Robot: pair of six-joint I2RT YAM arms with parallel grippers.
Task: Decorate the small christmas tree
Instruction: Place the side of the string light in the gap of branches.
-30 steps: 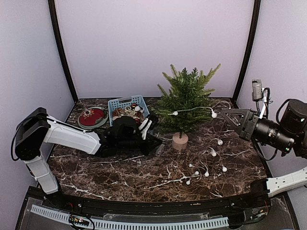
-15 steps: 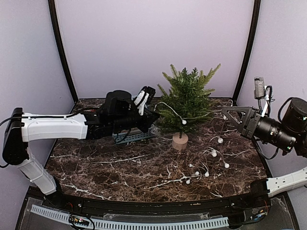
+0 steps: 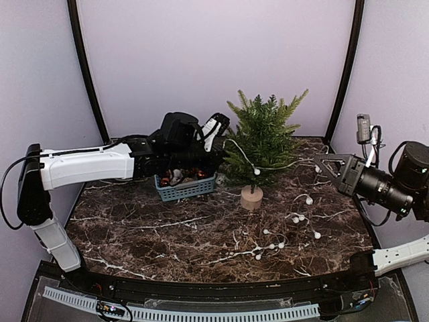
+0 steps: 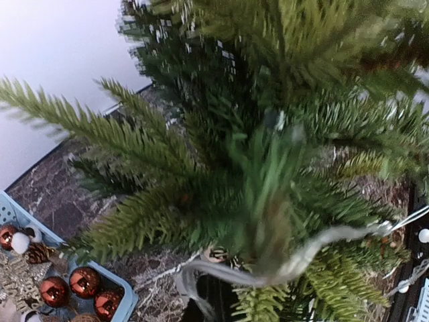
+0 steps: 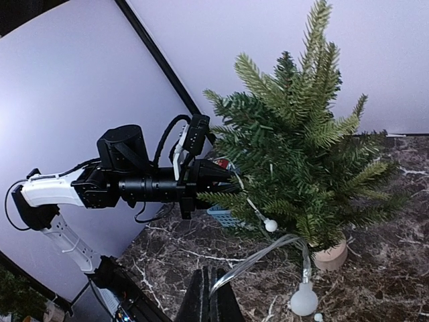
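Note:
The small christmas tree (image 3: 263,137) stands at the back middle on its pale wooden base (image 3: 252,197). A clear light string (image 3: 247,158) with white bulbs drapes across its front. My left gripper (image 3: 222,155) is pressed into the tree's left branches, shut on one end of the string. In the left wrist view the wire (image 4: 303,257) loops out of my left gripper (image 4: 218,298) amid blurred needles (image 4: 268,134). To the right of the tree, my right gripper (image 3: 320,164) is shut on the string (image 5: 268,253) right at its tips (image 5: 214,295). One bulb (image 5: 303,299) hangs near the base.
A blue basket (image 3: 189,190) of red baubles and other ornaments sits under the left arm, just left of the tree. The rest of the light string (image 3: 295,218) trails over the marble table at the right front. Purple walls close in the back and sides.
The left arm rose from the table in front of the basket and swung up and right to the tree's left side with the string. The string on the tree sagged lower.

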